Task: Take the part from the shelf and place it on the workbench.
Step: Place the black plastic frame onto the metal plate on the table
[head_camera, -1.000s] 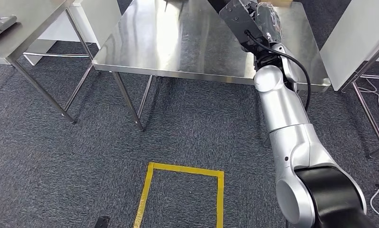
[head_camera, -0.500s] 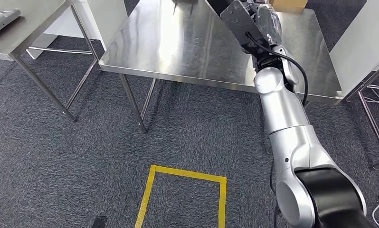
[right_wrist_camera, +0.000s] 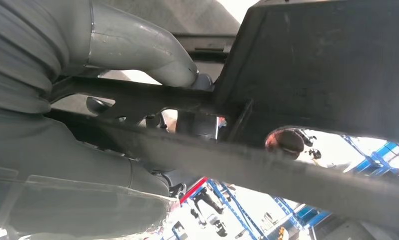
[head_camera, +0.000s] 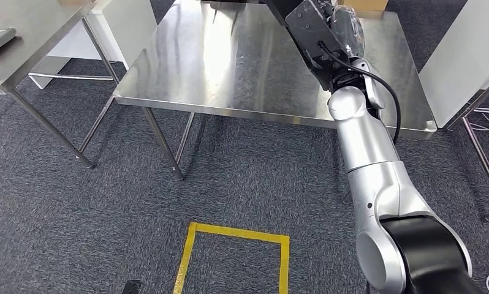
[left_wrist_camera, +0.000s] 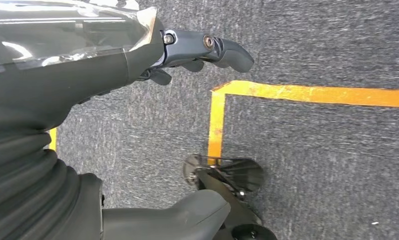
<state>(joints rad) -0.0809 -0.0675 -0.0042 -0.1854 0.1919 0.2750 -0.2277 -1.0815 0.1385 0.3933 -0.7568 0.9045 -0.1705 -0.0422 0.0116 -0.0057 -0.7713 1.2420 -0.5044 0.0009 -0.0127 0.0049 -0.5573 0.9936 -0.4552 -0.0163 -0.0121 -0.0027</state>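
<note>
Bright, even overhead light; broad white glare streaks on the steel workbench, soft shadows on the carpet beneath. Right wrist view: near parts dark, blurred; background overexposed.

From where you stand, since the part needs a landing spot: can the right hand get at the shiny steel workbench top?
Probably yes. The right hand, gripping the dark flat part, is raised over the shiny steel workbench top, with bare surface beneath it.
</note>
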